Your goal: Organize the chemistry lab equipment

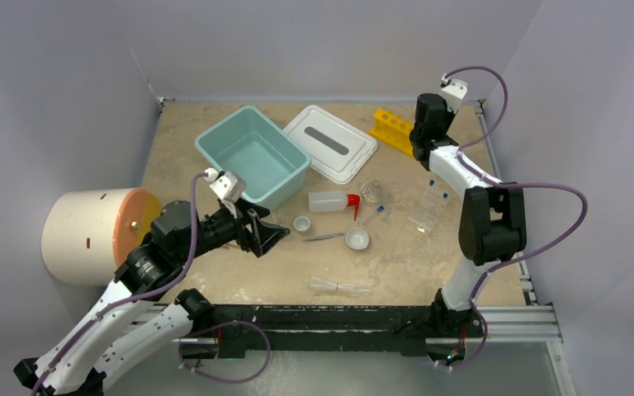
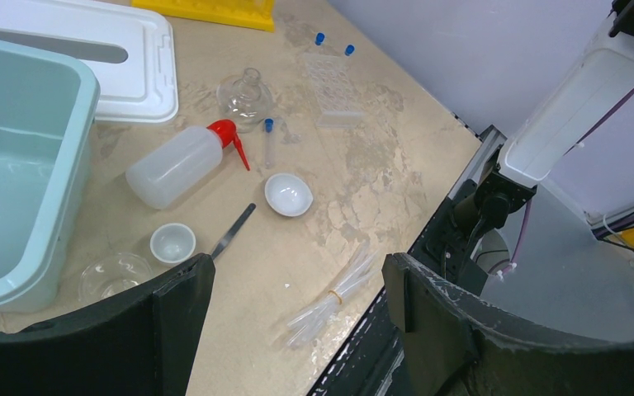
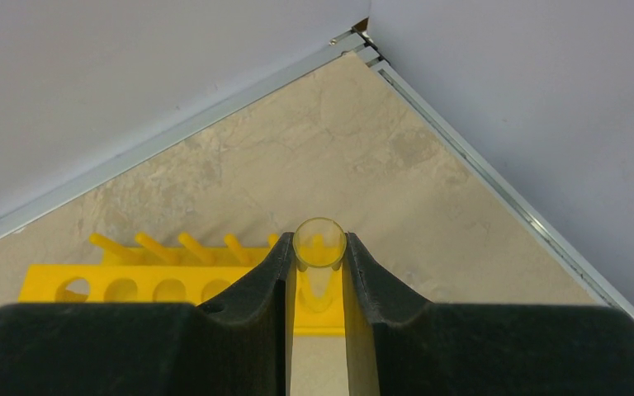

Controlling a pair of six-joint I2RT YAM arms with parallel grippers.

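A clear tube (image 3: 319, 241) is being gripped upright between the narrowly set jaws of the right gripper (image 3: 320, 262), with its open rim showing just above the fingertips. It is being held over one end of the yellow rack (image 3: 132, 285), near the far right corner of the table (image 3: 363, 148). Whether its lower end is already being entered into a hole cannot be told, since the fingers are covering it.

The step is being judged as seating this tube in the rack. For that, the tube is best kept vertical, centred over a free hole and lowered until it is being carried by the rack. Only then should the jaws be eased apart, so that nothing is being tipped or dragged.

The jaws of the left gripper (image 2: 297, 268) are being held wide, with nothing between them, above the table beside the teal tub (image 2: 16, 165). The rest is lying loose around it: the squeeze bottle (image 2: 177, 165), two white bowls (image 2: 288, 195), the tweezers (image 2: 233, 231) and a bundle of thin tubes (image 2: 330, 299).
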